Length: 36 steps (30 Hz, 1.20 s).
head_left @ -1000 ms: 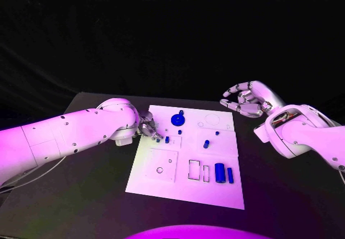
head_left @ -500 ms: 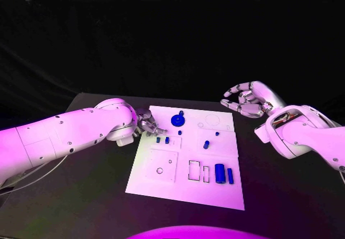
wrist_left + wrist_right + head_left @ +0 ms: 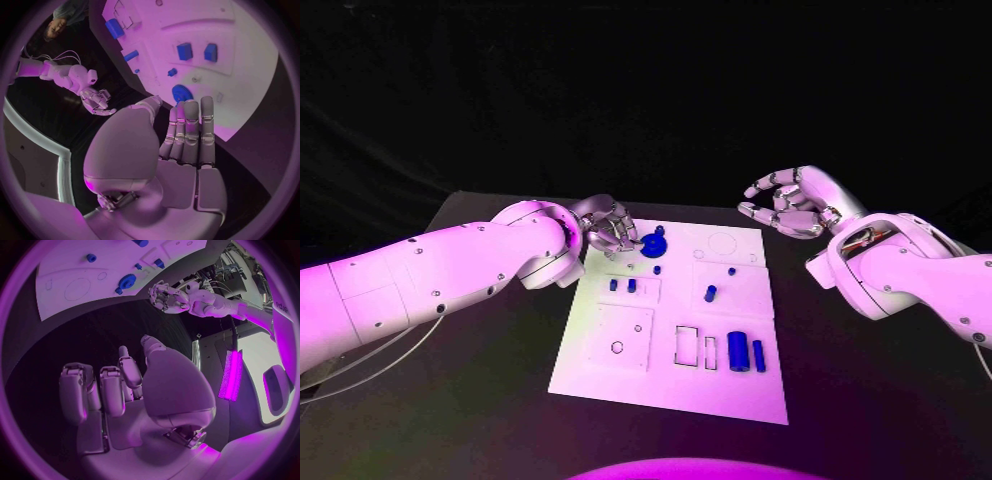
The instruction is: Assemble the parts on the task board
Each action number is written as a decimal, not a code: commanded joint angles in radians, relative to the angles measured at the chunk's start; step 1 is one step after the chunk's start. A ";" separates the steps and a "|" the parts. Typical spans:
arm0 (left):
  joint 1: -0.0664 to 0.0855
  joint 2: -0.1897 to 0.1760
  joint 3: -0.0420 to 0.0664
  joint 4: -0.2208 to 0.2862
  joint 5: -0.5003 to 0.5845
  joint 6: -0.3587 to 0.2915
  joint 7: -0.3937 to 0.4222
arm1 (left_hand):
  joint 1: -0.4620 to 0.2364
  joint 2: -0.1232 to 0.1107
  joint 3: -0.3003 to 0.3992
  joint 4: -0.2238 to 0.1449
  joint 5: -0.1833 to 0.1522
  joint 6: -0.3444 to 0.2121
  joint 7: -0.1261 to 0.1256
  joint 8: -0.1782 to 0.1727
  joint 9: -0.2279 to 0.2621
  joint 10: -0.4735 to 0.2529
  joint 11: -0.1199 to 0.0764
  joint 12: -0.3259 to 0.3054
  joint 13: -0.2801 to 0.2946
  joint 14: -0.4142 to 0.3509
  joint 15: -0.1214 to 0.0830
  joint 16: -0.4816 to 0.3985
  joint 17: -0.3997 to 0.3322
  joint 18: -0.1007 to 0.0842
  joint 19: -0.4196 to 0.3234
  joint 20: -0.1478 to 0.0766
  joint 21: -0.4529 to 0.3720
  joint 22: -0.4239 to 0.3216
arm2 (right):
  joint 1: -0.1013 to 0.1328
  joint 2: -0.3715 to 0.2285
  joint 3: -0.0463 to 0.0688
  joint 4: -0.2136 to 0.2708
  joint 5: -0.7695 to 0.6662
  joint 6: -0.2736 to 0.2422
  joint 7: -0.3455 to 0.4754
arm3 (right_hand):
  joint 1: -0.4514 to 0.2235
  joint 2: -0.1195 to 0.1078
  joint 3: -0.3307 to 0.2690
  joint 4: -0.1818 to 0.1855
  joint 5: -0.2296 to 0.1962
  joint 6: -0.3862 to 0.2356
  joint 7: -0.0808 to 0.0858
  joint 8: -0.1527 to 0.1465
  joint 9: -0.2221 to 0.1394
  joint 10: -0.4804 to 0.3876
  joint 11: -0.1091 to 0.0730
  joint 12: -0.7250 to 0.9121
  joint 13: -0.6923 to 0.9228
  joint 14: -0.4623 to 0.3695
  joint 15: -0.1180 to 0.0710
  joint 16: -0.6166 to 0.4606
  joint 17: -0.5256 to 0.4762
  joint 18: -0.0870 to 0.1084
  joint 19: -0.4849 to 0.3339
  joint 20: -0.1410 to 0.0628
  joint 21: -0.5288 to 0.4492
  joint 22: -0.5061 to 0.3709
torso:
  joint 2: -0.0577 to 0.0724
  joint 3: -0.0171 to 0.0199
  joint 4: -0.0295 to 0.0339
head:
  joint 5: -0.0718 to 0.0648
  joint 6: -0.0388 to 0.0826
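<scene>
The white task board (image 3: 639, 350) lies in the middle of the black table. On it are a round blue disc with a knob (image 3: 655, 241), two small blue pieces (image 3: 622, 285) side by side, a blue peg (image 3: 711, 293) and two blue cylinders (image 3: 746, 352) near the front right. My left hand (image 3: 607, 232) hovers at the board's far left corner, beside the disc, fingers stretched out and holding nothing (image 3: 187, 135). My right hand (image 3: 788, 203) hangs past the far right corner, off the board, fingers loosely curled around nothing (image 3: 112, 390).
Outlined slots (image 3: 691, 343) and a ring mark (image 3: 616, 347) sit in the board's near half. A large circle outline (image 3: 724, 241) marks the far right. Black table (image 3: 459, 400) surrounds the board on both sides.
My left hand has come away from beside the two small blue pieces at the board's left edge and moved to its far left corner. The right hand has stayed put.
</scene>
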 commanded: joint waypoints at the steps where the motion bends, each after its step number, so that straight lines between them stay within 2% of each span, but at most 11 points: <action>1: 0.000 0.014 -0.001 0.001 -0.110 -0.121 0.197 | 0.047 -0.040 0.046 0.002 -0.004 0.023 0.008 -0.027 -0.041 0.008 0.006 -0.042 -0.053 -0.007 0.005 0.008 -0.021 0.020 0.003 0.007 -0.012 -0.005 | -0.001 0.002 0.000 0.000 -0.001 0.004 0.001 | -0.006 0.003 0.009 0.000 0.004 0.000 -0.003 0.006 -0.002 -0.010 -0.001 -0.008 -0.004 0.056 -0.006 -0.007 0.065 0.007 0.020 -0.008 -0.006 0.168 | 0.002 -0.0011 -0.0028 | -0.002 0.001; 3: 0.000 0.030 -0.005 -0.013 -0.166 -0.126 0.210 | 0.070 -0.046 0.070 -0.004 -0.004 0.033 0.009 -0.035 -0.059 0.020 0.006 -0.057 -0.079 0.006 0.003 0.024 -0.031 0.021 0.016 0.006 -0.008 -0.002 | -0.001 0.003 0.000 0.000 -0.001 0.008 -0.001 | -0.005 0.003 0.010 -0.001 0.005 0.000 -0.003 0.006 -0.002 -0.014 -0.001 -0.012 -0.009 0.056 -0.006 -0.008 0.064 0.007 0.020 -0.008 -0.007 0.168 | 0.001 0.0001 -0.0012 | -0.004 0.000; 6: -0.002 0.054 -0.011 -0.036 -0.236 -0.120 0.213 | 0.086 -0.053 0.092 -0.010 -0.006 0.051 0.001 -0.045 -0.078 0.031 0.002 -0.075 -0.105 0.021 0.000 0.041 -0.038 0.022 0.027 0.002 0.002 0.005 | -0.001 0.005 0.000 0.000 -0.001 0.013 -0.004 | -0.002 0.003 0.013 -0.001 0.008 0.000 -0.003 0.006 -0.002 -0.014 -0.002 -0.014 -0.010 0.056 -0.007 -0.007 0.066 0.007 0.020 -0.009 -0.007 0.168 | 0.001 -0.0002 -0.0005 | -0.006 0.001; 8: -0.004 0.067 -0.014 -0.049 -0.275 -0.108 0.210 | 0.102 -0.068 0.124 -0.022 -0.007 0.071 -0.004 -0.065 -0.106 0.039 -0.001 -0.108 -0.143 0.061 -0.005 0.090 -0.009 0.021 0.038 -0.004 0.023 0.021 | -0.001 0.007 0.000 0.000 -0.001 0.015 -0.005 | 0.000 0.003 0.014 -0.002 0.010 0.000 -0.003 0.006 -0.002 -0.015 -0.002 -0.015 -0.011 0.056 -0.007 -0.008 0.066 0.007 0.019 -0.009 -0.008 0.167 | 0.002 -0.0015 -0.0008 | -0.007 0.001; 11: -0.012 0.084 -0.017 -0.067 -0.335 -0.079 0.202 | 0.102 -0.077 0.145 -0.030 -0.005 0.084 -0.006 -0.079 -0.126 0.043 -0.003 -0.135 -0.172 0.098 -0.006 0.138 0.027 0.021 0.044 -0.006 0.042 0.036 | -0.001 0.009 0.000 0.000 0.000 0.017 -0.006 | 0.000 0.003 0.014 -0.002 0.010 0.000 -0.003 0.006 -0.002 -0.015 -0.002 -0.015 -0.011 0.056 -0.007 -0.008 0.066 0.007 0.019 -0.009 -0.008 0.167 | 0.002 -0.0010 -0.0018 | -0.006 0.000; 14: -0.016 0.100 -0.019 -0.082 -0.375 -0.041 0.195 | 0.075 -0.094 0.137 -0.024 -0.008 0.084 -0.005 -0.096 -0.141 0.033 0.002 -0.162 -0.194 0.126 -0.004 0.174 0.054 0.017 0.061 -0.005 0.066 0.059 | -0.001 0.009 0.000 0.000 0.000 0.016 -0.006 | 0.000 0.003 0.016 -0.001 0.012 0.000 -0.003 0.006 -0.002 -0.018 -0.002 -0.018 -0.015 0.056 -0.007 -0.009 0.063 0.007 0.018 -0.009 -0.010 0.166 | 0.001 0.0002 -0.0011 | -0.008 -0.001; 15: -0.018 0.106 -0.020 -0.087 -0.386 -0.029 0.192 | 0.035 -0.098 0.090 -0.014 -0.014 0.065 0.002 -0.112 -0.150 0.014 0.008 -0.179 -0.206 0.123 0.003 0.176 0.041 0.014 0.073 -0.002 0.077 0.074 | -0.001 0.010 0.000 0.000 0.000 0.015 -0.006 | 0.000 0.003 0.016 -0.001 0.012 -0.001 -0.003 0.007 -0.002 -0.020 -0.002 -0.020 -0.016 0.056 -0.007 -0.010 0.063 0.008 0.017 -0.009 -0.012 0.165 | 0.001 0.0003 -0.0007 | -0.009 -0.001; 16: -0.019 0.110 -0.022 -0.091 -0.395 -0.022 0.190 | 0.025 -0.093 0.053 -0.013 -0.011 0.066 0.005 -0.119 -0.157 0.009 0.011 -0.190 -0.215 0.118 0.005 0.176 0.025 0.012 0.084 0.001 0.088 0.087 | -0.001 0.011 0.000 0.000 0.000 0.014 -0.006 | 0.000 0.003 0.016 -0.001 0.012 -0.001 -0.003 0.007 -0.002 -0.020 -0.002 -0.020 -0.016 0.056 -0.007 -0.010 0.063 0.008 0.017 -0.009 -0.012 0.165 | 0.001 0.0003 -0.0012 | -0.009 -0.001; 21: -0.027 0.131 -0.027 -0.110 -0.430 0.018 0.174 | 0.039 -0.083 0.028 -0.009 -0.008 0.081 0.002 -0.129 -0.169 0.016 0.010 -0.204 -0.233 0.136 0.005 0.197 0.028 0.005 0.124 0.002 0.126 0.132 | -0.001 0.012 0.000 -0.001 0.000 0.013 -0.006 | -0.003 0.003 0.017 0.001 0.012 -0.002 -0.003 0.006 -0.003 -0.037 -0.001 -0.039 -0.037 0.054 -0.007 -0.012 0.057 0.009 0.013 -0.009 -0.018 0.161 | 0.001 -0.0009 -0.0005 | -0.013 -0.003; 26: -0.033 0.143 -0.029 -0.118 -0.450 0.053 0.161 | 0.063 -0.074 0.034 -0.010 -0.004 0.097 -0.003 -0.142 -0.181 0.022 0.009 -0.223 -0.252 0.142 0.003 0.208 0.020 0.002 0.135 0.002 0.140 0.149 | -0.001 0.013 0.000 -0.002 0.000 0.012 -0.005 | -0.007 0.001 0.026 0.000 0.013 -0.004 -0.003 0.008 -0.005 -0.094 -0.002 -0.113 -0.112 0.045 -0.008 -0.032 0.023 0.018 -0.007 -0.010 -0.052 0.137 | 0.001 -0.0008 -0.0006 | -0.014 -0.004; 36: -0.036 0.155 -0.029 -0.122 -0.458 0.097 0.151 | 0.083 -0.074 0.056 -0.010 -0.004 0.124 -0.008 -0.163 -0.198 0.048 0.006 -0.244 -0.275 0.166 0.000 0.236 0.035 -0.005 0.163 -0.001 0.171 0.187 | -0.001 0.016 0.000 -0.004 0.000 0.010 -0.003 | -0.010 -0.005 0.036 0.000 0.012 -0.006 -0.004 0.010 -0.006 -0.123 -0.003 -0.164 -0.165 0.036 -0.009 -0.053 -0.008 0.025 -0.024 -0.012 -0.085 0.115 | -0.001 -0.0002 0.0011 | -0.016 -0.005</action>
